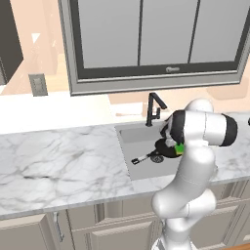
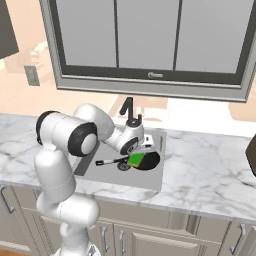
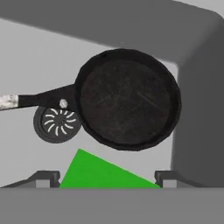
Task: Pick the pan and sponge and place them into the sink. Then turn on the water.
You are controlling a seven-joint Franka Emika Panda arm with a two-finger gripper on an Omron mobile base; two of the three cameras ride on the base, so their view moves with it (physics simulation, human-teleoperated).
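The black pan (image 3: pixel 127 98) lies flat in the grey sink (image 3: pixel 35 57), its handle reaching left past the round drain (image 3: pixel 57 123). My gripper (image 3: pixel 107 177) hangs just above the pan's near rim. The green sponge (image 3: pixel 105 173) spans the whole gap between its fingers, and the jaws are shut on it. From the base views the sponge (image 2: pixel 136 160) hovers over the pan (image 2: pixel 149 161) inside the sink (image 2: pixel 102 172), under the hand. From the left I see the pan (image 1: pixel 163 148), sponge (image 1: pixel 179 149) and sink (image 1: pixel 134 134). No water is in view at the faucet (image 1: pixel 154 110).
White marble countertop (image 1: pixel 58 161) stretches on both sides of the basin. The black faucet (image 2: pixel 129 111) stands behind the sink, close to the arm's wrist. A window frame (image 2: pixel 150 75) runs along the wall above. Cabinet fronts (image 1: pixel 112 229) are below the counter edge.
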